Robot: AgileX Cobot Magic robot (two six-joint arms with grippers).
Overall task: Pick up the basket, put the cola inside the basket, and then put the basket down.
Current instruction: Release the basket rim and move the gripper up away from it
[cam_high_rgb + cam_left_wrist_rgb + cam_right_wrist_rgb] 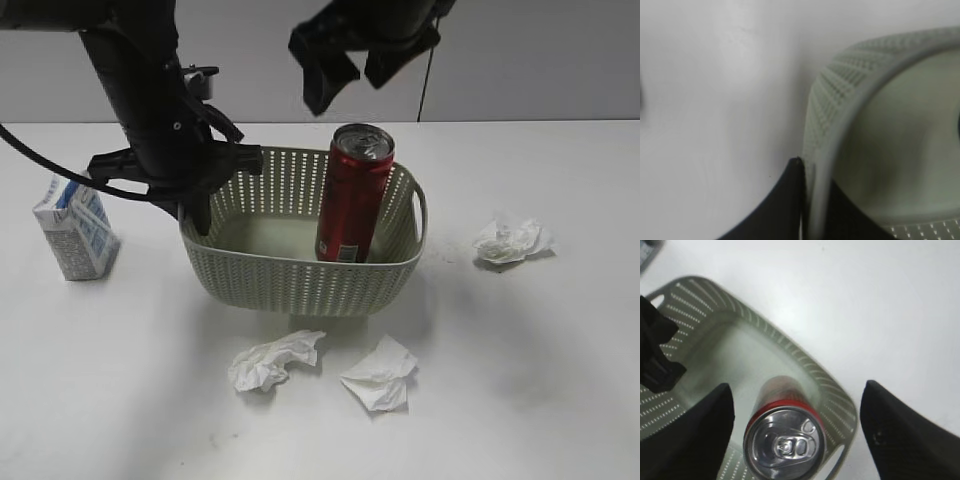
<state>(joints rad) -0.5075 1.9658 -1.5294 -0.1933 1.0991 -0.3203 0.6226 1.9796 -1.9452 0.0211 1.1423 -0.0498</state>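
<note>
The cola [354, 195] stands upright inside the basket [300, 275], under the right gripper [345, 65], whose jaws are spread wide. The left gripper [807, 200] pinches the basket's left rim; set down crooked, that tall can could topple

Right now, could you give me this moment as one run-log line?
left gripper: shut on basket rim | right gripper: open above | cola: upright inside basket

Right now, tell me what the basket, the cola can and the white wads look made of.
Basket: looks like moulded plastic, matte sage green, with regular perforated slots.
Cola can: metal, judging by its glossy red wall and shiny silver pull-tab top.
White wads: probably tissue paper, soft and crumpled.
</note>
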